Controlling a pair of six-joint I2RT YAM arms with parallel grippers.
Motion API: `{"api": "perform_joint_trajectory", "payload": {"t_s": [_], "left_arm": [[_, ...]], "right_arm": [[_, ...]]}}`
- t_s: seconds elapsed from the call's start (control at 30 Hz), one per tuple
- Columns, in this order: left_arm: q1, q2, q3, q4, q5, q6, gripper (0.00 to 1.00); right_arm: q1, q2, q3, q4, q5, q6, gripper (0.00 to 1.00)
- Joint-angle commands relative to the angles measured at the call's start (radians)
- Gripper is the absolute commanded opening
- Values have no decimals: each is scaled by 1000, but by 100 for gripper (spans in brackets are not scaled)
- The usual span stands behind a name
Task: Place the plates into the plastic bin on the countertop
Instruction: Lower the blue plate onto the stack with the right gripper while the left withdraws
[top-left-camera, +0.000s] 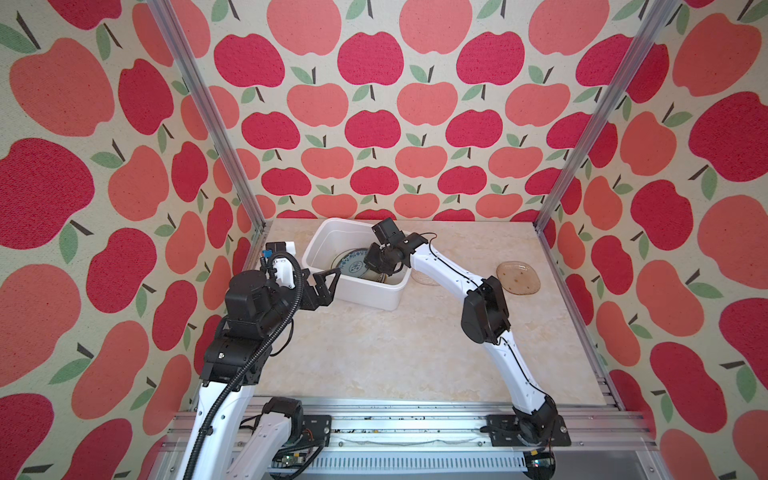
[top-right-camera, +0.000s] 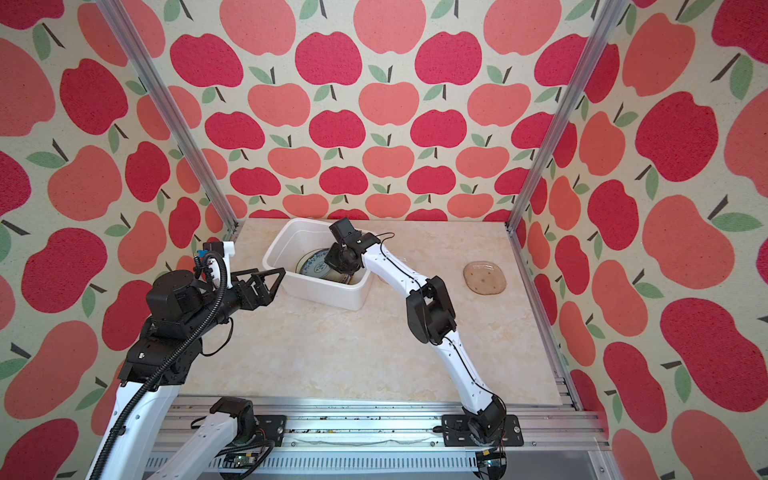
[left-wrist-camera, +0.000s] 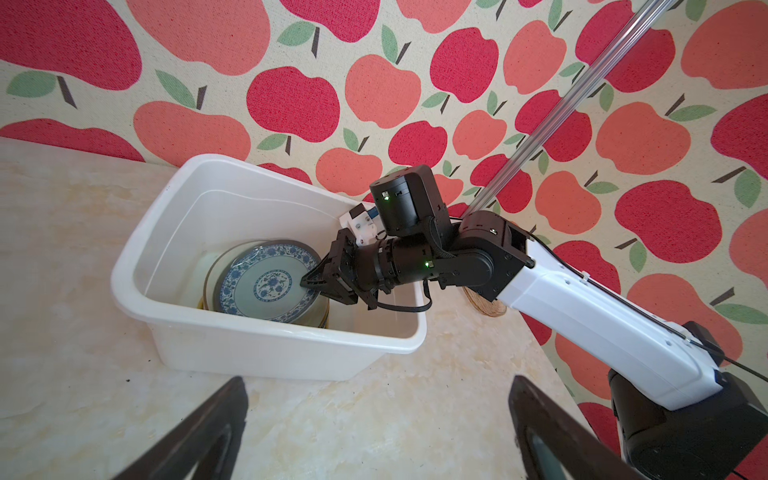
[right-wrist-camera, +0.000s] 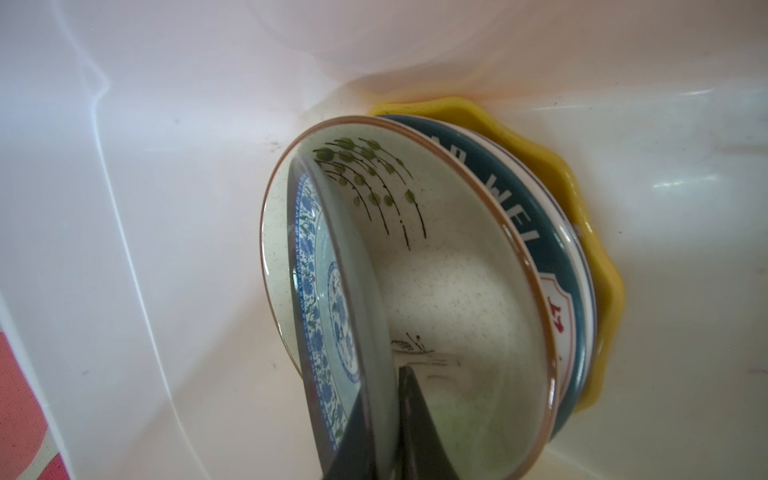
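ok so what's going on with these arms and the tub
The right tool is down inside the white plastic bin, pinching a blue-and-white plate by its rim, tilted over the stack of plates there. The left tool hangs open beside the bin, holding nothing. A brown glass plate and a clear glass plate sit on the countertop.
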Motion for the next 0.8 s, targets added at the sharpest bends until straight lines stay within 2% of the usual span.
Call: {"api": "perform_joint_trajectory", "payload": {"t_s": [0.0,0.4,0.67,0.77], "left_arm": [[12,-13,30,-21,20,22,99],[42,-21,11,-38,37,22,99],[59,-27,3,-41,44,20,99],[67,-27,4,-42,51,19,99]], "right_arm": [[-1,29,25,25,-15,13,10],[-2,54,22,49,-48,13,23],[-1,56,22,46,-64,-5,44],[-1,53,29,44,-78,-53,58]]}}
